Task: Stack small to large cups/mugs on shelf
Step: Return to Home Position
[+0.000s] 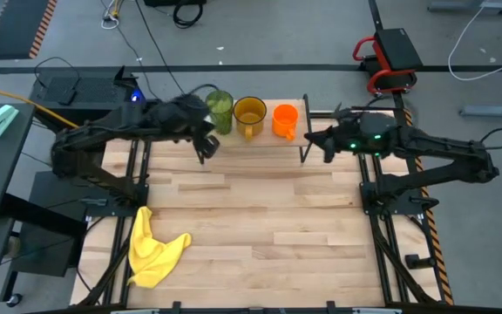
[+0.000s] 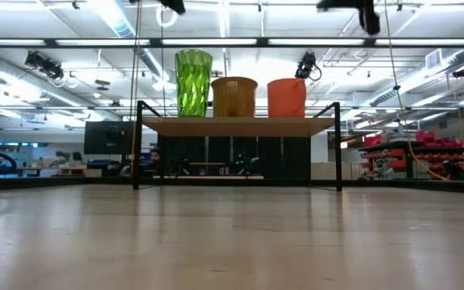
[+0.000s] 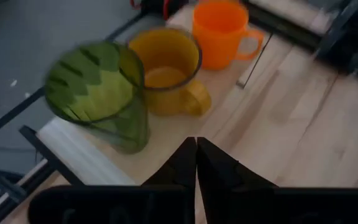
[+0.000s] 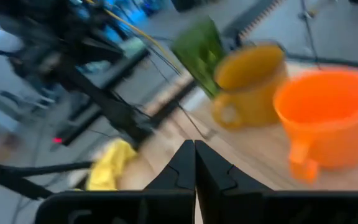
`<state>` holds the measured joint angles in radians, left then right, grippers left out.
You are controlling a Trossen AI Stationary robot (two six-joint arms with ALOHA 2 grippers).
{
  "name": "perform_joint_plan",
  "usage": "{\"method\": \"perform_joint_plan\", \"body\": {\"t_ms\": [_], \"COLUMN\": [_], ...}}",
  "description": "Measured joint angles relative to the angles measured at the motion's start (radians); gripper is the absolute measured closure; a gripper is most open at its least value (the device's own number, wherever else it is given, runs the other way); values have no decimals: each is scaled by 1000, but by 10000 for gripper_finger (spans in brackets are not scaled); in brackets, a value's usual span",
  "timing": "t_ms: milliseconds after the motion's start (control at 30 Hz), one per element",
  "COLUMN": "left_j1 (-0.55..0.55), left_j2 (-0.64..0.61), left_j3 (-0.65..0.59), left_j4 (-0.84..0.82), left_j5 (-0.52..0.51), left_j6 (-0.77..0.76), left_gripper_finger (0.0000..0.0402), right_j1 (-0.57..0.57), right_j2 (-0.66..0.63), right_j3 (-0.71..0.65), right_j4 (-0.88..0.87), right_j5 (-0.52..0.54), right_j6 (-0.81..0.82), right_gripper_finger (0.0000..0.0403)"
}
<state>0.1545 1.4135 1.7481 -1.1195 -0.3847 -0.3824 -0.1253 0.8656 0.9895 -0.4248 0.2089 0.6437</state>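
Shelf: you'll find the shelf (image 2: pixel 321 126) at 12 o'clock on the slatted table (image 1: pixel 260 218), with all three vessels upright on its top board.
Row: the green tumbler (image 2: pixel 193 83) is at the 9 o'clock end, the amber mug (image 2: pixel 234 97) is in the middle, and the orange mug (image 2: pixel 287 97) is at the 3 o'clock end. They stand close side by side, and none is nested in another.
Left gripper: the left gripper (image 3: pixel 196 158) has its fingers pressed together on nothing. It hangs just off the shelf at 7 o'clock from the tumbler.
Right gripper: the right gripper (image 4: pixel 194 158) is likewise closed and empty. It sits off the shelf's 3 o'clock end, near the orange mug.
Handling: expect all three to be light, stiff plastic with slick walls.
Tumbler risk: it looks tall and narrows toward its foot, so it is probably the tippiest. If you regrasp it, pinch it low across the body.
Mug hold: pinch over the rim wall opposite the handle, or take the handle itself.
Progress: placement looks complete, so your arms need only clear away without brushing the row.
Elsewhere: the yellow cloth (image 1: pixel 153 249) lies at 8 o'clock, well apart.
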Motion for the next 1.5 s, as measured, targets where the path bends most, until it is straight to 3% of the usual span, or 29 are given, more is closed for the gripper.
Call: {"method": "perform_joint_plan", "body": {"t_ms": [333, 633, 900, 1100, 1267, 1500], "left_j1": [-1, -1, -1, -1, -2, -46], "left_j2": [-139, -223, -253, -262, -346, -520], "left_j3": [0, -1, -1, -1, -1, -175], "left_j4": [-6, -38, -45, -41, -33, 103], "left_j5": [-26, -100, -116, -98, -89, -63], "left_j6": [5, 49, 9, 19, 0, -32], "left_gripper_finger": [386, 368, 375, 381, 375, 366], "right_j1": [91, 217, 222, 222, 222, 222], "right_j2": [-63, -103, -106, -127, -197, -262], "right_j3": [175, 181, 181, 181, 181, 181], "right_j4": [-169, -174, -198, -92, -2, -4], "right_j5": [0, -1, -2, -79, -124, -87], "right_j6": [-66, -21, 15, 15, -50, -113], "right_gripper_finger": [398, 398, 398, 398, 392, 381]}}
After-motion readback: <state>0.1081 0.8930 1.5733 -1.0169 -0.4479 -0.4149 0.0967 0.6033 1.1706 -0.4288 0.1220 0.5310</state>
